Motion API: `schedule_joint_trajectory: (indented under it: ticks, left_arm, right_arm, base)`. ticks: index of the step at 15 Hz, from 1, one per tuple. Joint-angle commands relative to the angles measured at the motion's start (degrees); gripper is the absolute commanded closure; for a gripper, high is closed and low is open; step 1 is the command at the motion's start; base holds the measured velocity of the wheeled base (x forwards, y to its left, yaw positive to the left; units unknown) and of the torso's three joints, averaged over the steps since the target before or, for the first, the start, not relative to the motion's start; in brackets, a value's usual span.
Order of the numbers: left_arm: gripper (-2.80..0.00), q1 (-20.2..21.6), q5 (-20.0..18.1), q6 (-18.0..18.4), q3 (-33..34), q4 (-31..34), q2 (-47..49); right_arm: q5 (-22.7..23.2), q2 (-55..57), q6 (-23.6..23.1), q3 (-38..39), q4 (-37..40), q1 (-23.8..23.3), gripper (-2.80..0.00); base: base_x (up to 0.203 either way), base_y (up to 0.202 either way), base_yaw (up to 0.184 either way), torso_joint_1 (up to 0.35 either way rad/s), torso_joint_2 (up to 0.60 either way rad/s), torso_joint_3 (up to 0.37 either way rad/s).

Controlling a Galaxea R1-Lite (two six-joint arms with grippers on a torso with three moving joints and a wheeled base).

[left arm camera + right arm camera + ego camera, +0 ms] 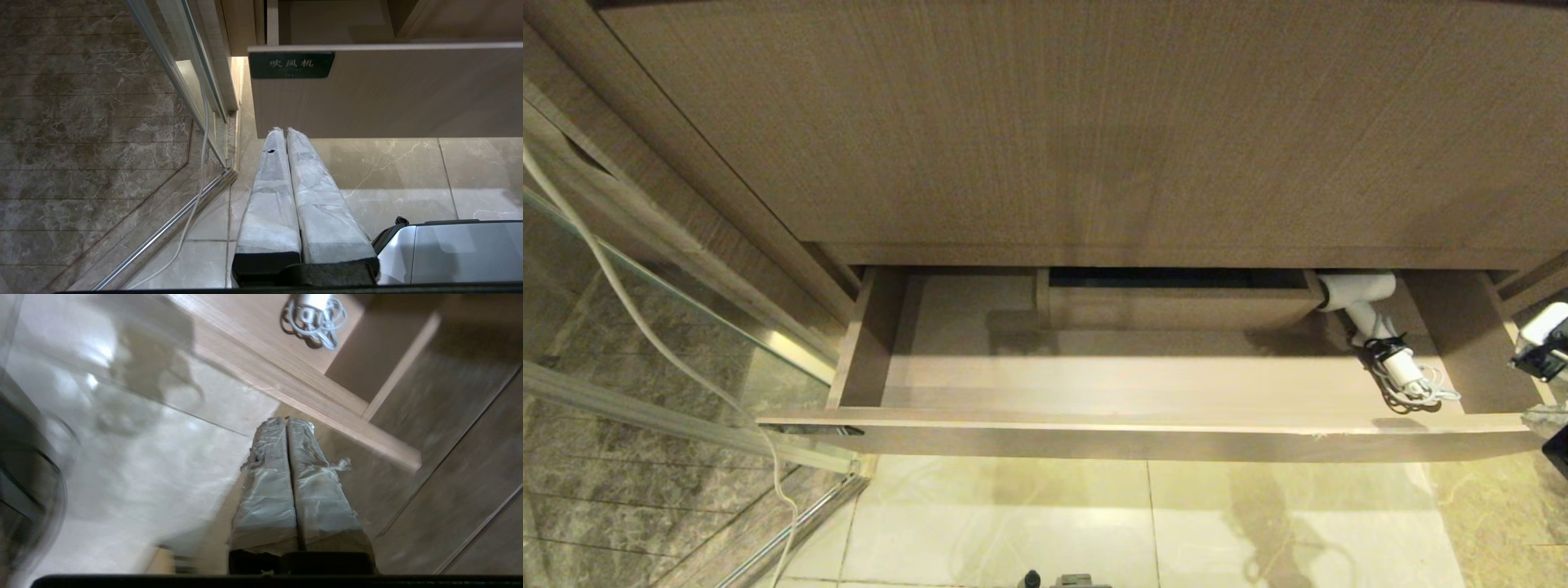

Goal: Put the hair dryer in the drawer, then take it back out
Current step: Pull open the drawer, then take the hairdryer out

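**Dryer lies in the open drawer, both grippers empty**

The drawer [1143, 392] stands pulled out under a wood-grain panel [1094, 122]. The dryer [1364, 306] lies at its right end, barrel against the boxed cutout [1176, 306], its coiled cord [1413, 388] toward the front. The right gripper [287, 421] hangs outside the drawer's right front corner, above the floor [1143, 523], fingers pressed together and holding nothing. The left gripper [282, 131] is parked low by the drawer front, fingers also closed and empty.

Risk, as a judgement: reaching back in with closed fingers could nudge the dryer deeper under the panel, or a grasp could snag only the loose cord and drag it.
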Motion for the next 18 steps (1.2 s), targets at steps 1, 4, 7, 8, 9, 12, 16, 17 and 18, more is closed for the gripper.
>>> schedule_joint_trajectory:
  ticks: [1, 4, 7, 8, 9, 12, 16, 17, 18]
  left_arm:
    - [0.0, 0.0, 0.0, 0.0, 0.0, 0.0, 0.0]
    - [0.0, 0.0, 0.0, 0.0, 0.1, 0.0, 0.0]
    - [0.0, 0.0, 0.0, 0.0, 0.1, 0.0, 0.0]
    - [0.0, 0.0, 0.0, 0.0, 0.1, 0.0, 0.0]
    - [0.0, 0.0, 0.0, 0.0, 0.0, 0.0, 0.0]
    - [0.0, 0.0, 0.0, 0.0, 0.1, 0.0, 0.0]
    - [0.0, 0.0, 0.0, 0.0, 0.0, 0.0, 0.0]
    - [0.0, 0.0, 0.0, 0.0, 0.1, 0.0, 0.0]
    - [0.0, 0.0, 0.0, 0.0, 0.1, 0.0, 0.0]
  right_arm:
    - [-0.1, 0.5, 6.2, 1.6, -1.9, -1.9, 0.0]
    - [-0.2, 4.5, 18.6, 3.7, -12.1, -2.8, 0.0]
    - [-1.9, 11.9, 22.8, 2.5, -18.8, -3.0, 0.0]
    - [-2.2, 14.7, 23.1, 1.7, -19.9, -3.0, 0.0]
    - [-2.4, 17.5, 23.5, 0.4, -20.9, -3.0, 0.0]
    - [-2.5, 25.2, 25.8, -5.3, -22.3, -4.4, 0.0]
    - [-2.5, 35.9, 29.0, -16.8, -21.4, -6.9, 0.0]
    - [-2.5, 38.6, 29.8, -19.2, -21.1, -7.6, 0.0]
    - [-2.5, 41.2, 30.2, -21.2, -20.6, -8.1, 0.0]
  base:
    - [0.0, 0.0, 0.0, 0.0, 0.0, 0.0]
    - [0.0, 0.0, 0.0, 0.0, 0.0, 0.0]
    - [0.0, 0.0, 0.0, 0.0, 0.0, 0.0]
    - [0.0, 0.0, 0.0, 0.0, 0.0, 0.0]
    - [0.0, 0.0, 0.0, 0.0, 0.0, 0.0]
    - [0.0, 0.0, 0.0, 0.0, 0.0, 0.0]
    - [0.0, 0.0, 0.0, 0.0, 0.0, 0.0]
    - [0.0, 0.0, 0.0, 0.0, 0.0, 0.0]
    - [0.0, 0.0, 0.0, 0.0, 0.0, 0.0]
